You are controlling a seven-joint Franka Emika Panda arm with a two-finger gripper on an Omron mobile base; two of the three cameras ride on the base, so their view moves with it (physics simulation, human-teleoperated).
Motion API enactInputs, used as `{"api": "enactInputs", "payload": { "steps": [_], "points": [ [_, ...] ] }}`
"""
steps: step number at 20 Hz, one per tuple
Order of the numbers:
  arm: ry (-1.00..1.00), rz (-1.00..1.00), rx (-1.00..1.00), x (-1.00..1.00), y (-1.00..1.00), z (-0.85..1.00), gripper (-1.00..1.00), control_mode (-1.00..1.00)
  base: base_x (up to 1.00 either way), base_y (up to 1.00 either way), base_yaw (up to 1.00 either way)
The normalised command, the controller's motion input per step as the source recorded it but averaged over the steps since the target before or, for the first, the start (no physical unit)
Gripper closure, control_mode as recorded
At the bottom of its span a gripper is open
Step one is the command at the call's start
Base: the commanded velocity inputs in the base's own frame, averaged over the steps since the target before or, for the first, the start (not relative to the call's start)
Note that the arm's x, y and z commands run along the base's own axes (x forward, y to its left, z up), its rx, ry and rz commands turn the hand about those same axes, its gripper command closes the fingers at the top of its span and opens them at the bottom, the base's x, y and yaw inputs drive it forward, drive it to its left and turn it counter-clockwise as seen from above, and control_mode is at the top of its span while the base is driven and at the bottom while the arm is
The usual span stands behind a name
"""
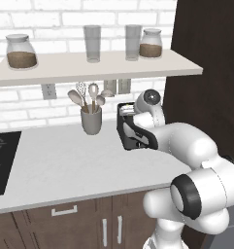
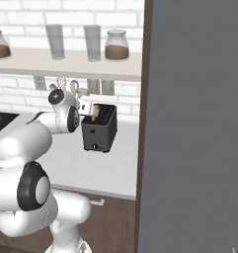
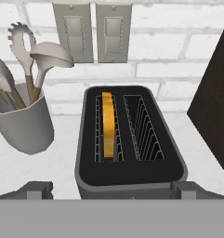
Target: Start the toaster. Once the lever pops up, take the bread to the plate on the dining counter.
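Toaster [image 3: 130,153]: boxy, dark grey-black, smooth shell, two wire-lined slots; stands on pale table [image 1: 65,160] near the brick wall. Bread [image 3: 108,124]: tan slice, golden-orange crust, upright in left slot as the hand view shows it. Utensil cup [image 3: 23,122]: grey, rounded, beside toaster. End effector [image 3: 111,189]: above toaster, fingers spread wide, holding nothing.

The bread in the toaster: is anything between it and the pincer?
Nothing visible. The pincer hangs above the toaster; the bread stands in its slot nearer the utensil cup, crust exposed.
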Motion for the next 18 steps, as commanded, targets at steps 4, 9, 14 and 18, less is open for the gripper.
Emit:
{"api": "enactInputs", "payload": {
  "steps": [4,9,14,18],
  "points": [
    [0.0,0.0,0.0,0.0,0.0,0.0,-1.0,-1.0,0.0,0.0,0.0],
    [0.0,0.0,0.0,0.0,0.0,0.0,-1.0,-1.0,0.0,0.0,0.0],
    [0.0,0.0,0.0,0.0,0.0,0.0,-1.0,-1.0,0.0,0.0,0.0],
    [0.0,0.0,0.0,0.0,0.0,0.0,-1.0,-1.0,0.0,0.0,0.0]
  ]
}}
